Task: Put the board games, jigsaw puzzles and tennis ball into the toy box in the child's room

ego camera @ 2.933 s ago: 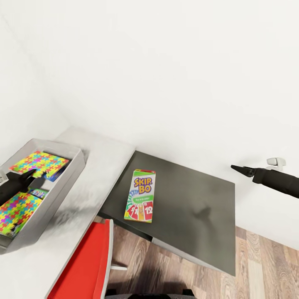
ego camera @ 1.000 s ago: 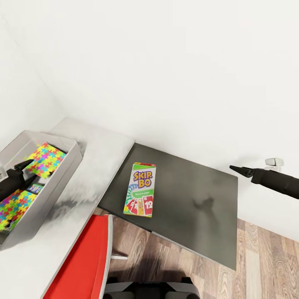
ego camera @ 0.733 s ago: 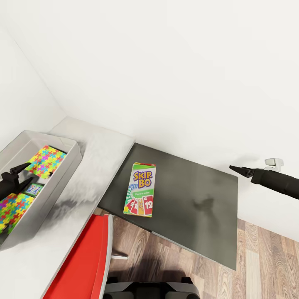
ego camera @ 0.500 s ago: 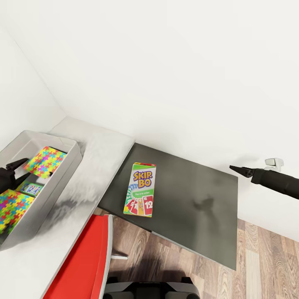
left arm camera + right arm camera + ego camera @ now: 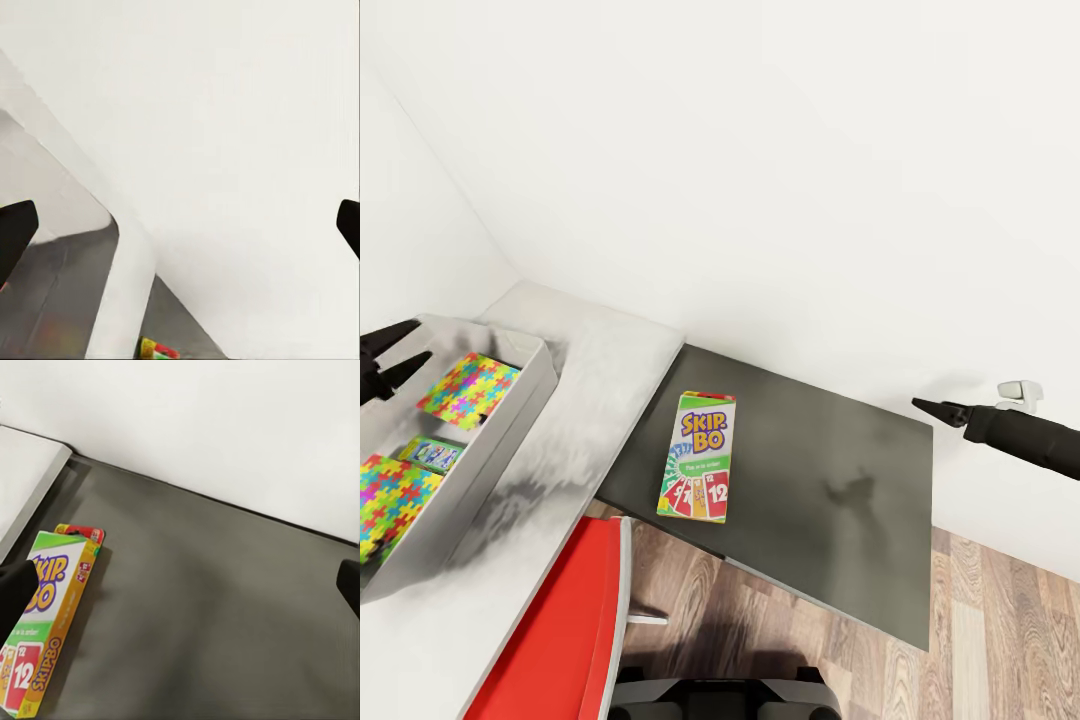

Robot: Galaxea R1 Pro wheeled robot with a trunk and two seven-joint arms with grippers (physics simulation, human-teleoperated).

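At nine o'clock in my head view, the left gripper (image 5: 388, 358) hangs spread and empty over the toy box (image 5: 510, 440), where both jigsaw puzzles (image 5: 468, 388) lie. My right gripper (image 5: 935, 409), at three o'clock, is parted wide too. The SKIP-BO box (image 5: 700, 456) sits flat on the dark table (image 5: 830, 480) near its front edge; I judge a sloppy grab could shove it off.
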